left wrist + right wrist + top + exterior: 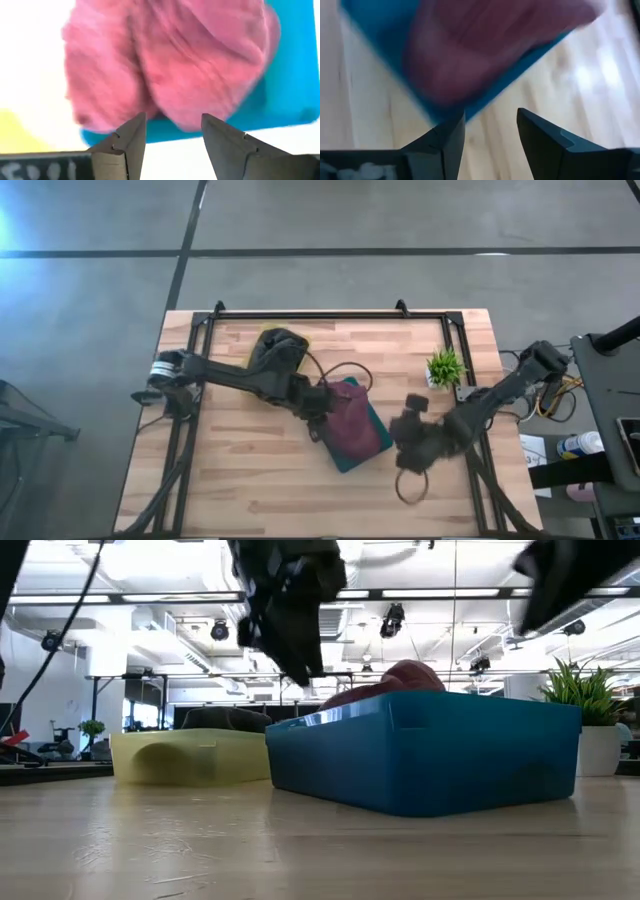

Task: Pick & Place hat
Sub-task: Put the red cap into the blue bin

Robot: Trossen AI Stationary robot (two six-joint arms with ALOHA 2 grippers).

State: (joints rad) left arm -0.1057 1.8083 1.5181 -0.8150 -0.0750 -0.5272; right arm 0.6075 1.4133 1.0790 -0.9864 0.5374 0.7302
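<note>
A dark red knitted hat (352, 420) lies in a blue bin (372, 442) near the table's middle; it bulges over the bin's rim (420, 675) and fills much of the left wrist view (165, 60). My left gripper (318, 402) hangs open just left of the bin, above the table (172, 130). My right gripper (408, 435) is open to the bin's right, lifted off the table, looking at the hat (490, 45) and bin (385, 35). A dark hat (278, 350) sits in a yellow bin (190, 755) at the far left.
A small potted plant (444, 367) stands near the table's right far corner. A loop of cable (410, 488) hangs from my right gripper. A black frame rail (330, 315) runs along the far edge. Bare wood lies near the front edge (260, 490).
</note>
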